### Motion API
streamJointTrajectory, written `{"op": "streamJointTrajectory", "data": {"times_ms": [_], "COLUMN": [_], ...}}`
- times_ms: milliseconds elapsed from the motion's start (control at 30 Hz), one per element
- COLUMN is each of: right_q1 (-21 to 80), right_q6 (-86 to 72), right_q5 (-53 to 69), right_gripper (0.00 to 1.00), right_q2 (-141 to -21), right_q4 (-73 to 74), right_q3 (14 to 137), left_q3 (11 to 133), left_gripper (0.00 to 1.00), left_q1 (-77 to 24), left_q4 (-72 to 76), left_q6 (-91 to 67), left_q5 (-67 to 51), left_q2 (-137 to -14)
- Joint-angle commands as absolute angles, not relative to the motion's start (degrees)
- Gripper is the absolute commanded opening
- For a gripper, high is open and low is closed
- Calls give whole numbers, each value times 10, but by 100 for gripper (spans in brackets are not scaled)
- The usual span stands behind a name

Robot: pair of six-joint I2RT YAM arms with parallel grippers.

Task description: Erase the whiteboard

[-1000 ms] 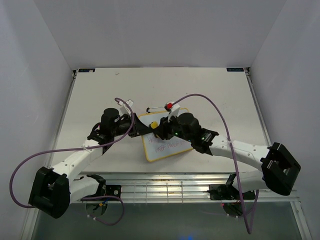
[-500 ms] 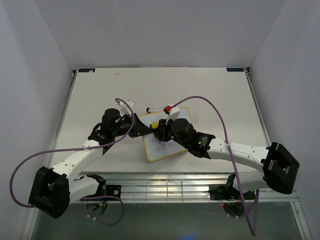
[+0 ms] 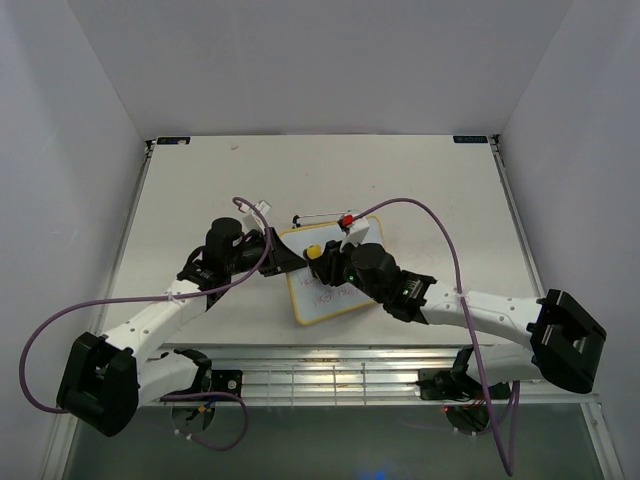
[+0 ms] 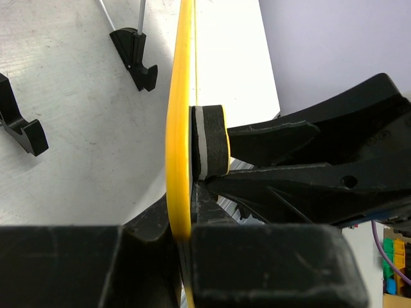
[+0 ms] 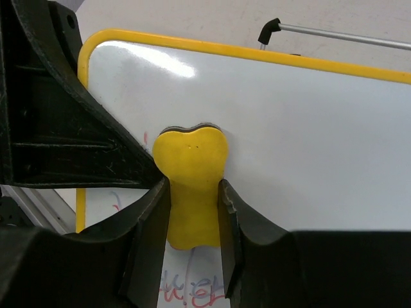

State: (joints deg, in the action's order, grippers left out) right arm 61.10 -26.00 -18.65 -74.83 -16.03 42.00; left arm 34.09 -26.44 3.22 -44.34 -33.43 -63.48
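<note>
On the white counter [image 3: 200, 190] lie one whiteboard [image 3: 335, 275], one yellow eraser [image 3: 313, 250] and one thin wire stand [image 3: 318, 217], which sits just behind the board's far edge. The board is in the middle of the counter between the two arms, with pink-red writing on its lower part. The left gripper [image 3: 283, 256] is pressed together on the yellow frame at the board's left edge. The right gripper [image 3: 320, 258] pinches the eraser by its waist and holds it flat against the board near the upper left corner, close beside the left gripper. From above, the right arm covers much of the board. The left wrist view shows the frame [image 4: 180, 128] edge-on, the eraser's dark and white layers [image 4: 212, 141] touching the surface, and two black stand feet [image 4: 135, 54] on the counter. The right wrist view shows the eraser's yellow back [image 5: 192, 186], clean white above it and writing [image 5: 192, 289] below.
</note>
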Motion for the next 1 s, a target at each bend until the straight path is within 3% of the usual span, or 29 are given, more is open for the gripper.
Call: {"op": "streamJointTrajectory", "data": {"times_ms": [0,367,967], "right_q1": [592,610,708], "right_q6": [-295,-270,-320], "right_q5": [-169,-119,-182], "right_gripper": [8,8,8], "right_q2": [-774,-772,-775], "right_q4": [-56,-53,-16], "right_q3": [357,367,388], "left_q3": [366,369,367], "left_gripper": [0,0,0], "left_q1": [-294,-294,-294], "left_q4": [155,156,170], "left_q6": [-459,-461,-478], "left_q5": [-441,-429,-404], "left_q2": [-596,-599,-594]}}
